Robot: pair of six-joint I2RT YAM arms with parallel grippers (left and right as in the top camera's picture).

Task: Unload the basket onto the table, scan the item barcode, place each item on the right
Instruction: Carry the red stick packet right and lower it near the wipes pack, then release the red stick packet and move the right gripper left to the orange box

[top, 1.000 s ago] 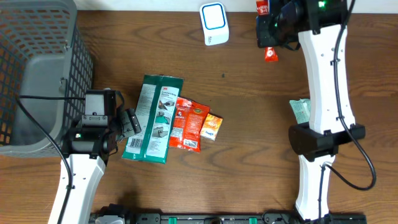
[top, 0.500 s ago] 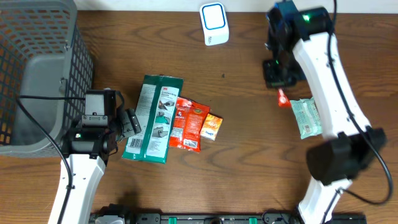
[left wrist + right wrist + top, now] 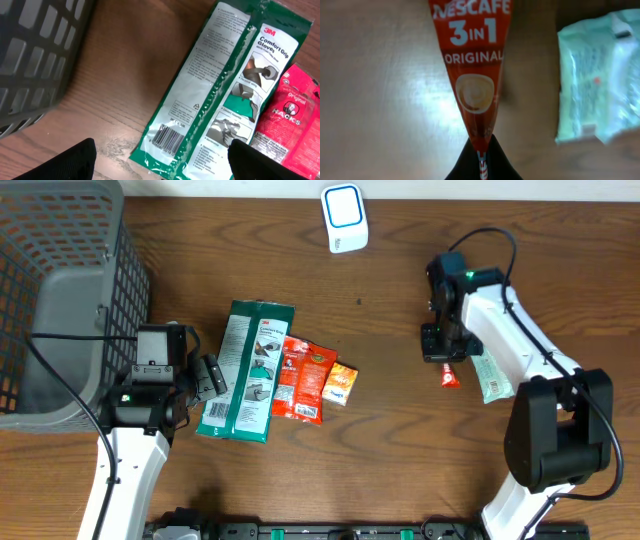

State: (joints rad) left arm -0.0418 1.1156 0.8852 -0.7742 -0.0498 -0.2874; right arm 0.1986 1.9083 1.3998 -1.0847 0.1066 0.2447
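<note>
Holding the coffee stick (image 3: pixel 472 65) tight by one thin end, our right tool (image 3: pixel 480 167) is pinched shut on it. Our left tool (image 3: pixel 207 375) is wide open with nothing in it, and it sits just beside the glove pack (image 3: pixel 247 370).

A big thing has changed. A second ago our right arm was far up at the back of the worktop (image 3: pixel 400 460), near the white scanner (image 3: pixel 345 217), with the stick up there too. Now the arm has swung back toward us. The stick is out in the open on the right side, just beside the pale green packet (image 3: pixel 492 375) and well apart from the scanner.

We think this means the stick has had its turn at the scanner and we are bringing it to rest next to the packet. The glove pack and the red packets (image 3: pixel 300 378) probably wait for their turn.

The stick is long and thin. From above, its long way runs from the back of the worktop toward us, a little slanted. The pinched end is the near end, and the free end points away from us. The side with the big words faces up at our wrist camera. We see no barcode on that side. We cannot tell if the stick touches the worktop or hangs just over it.
</note>
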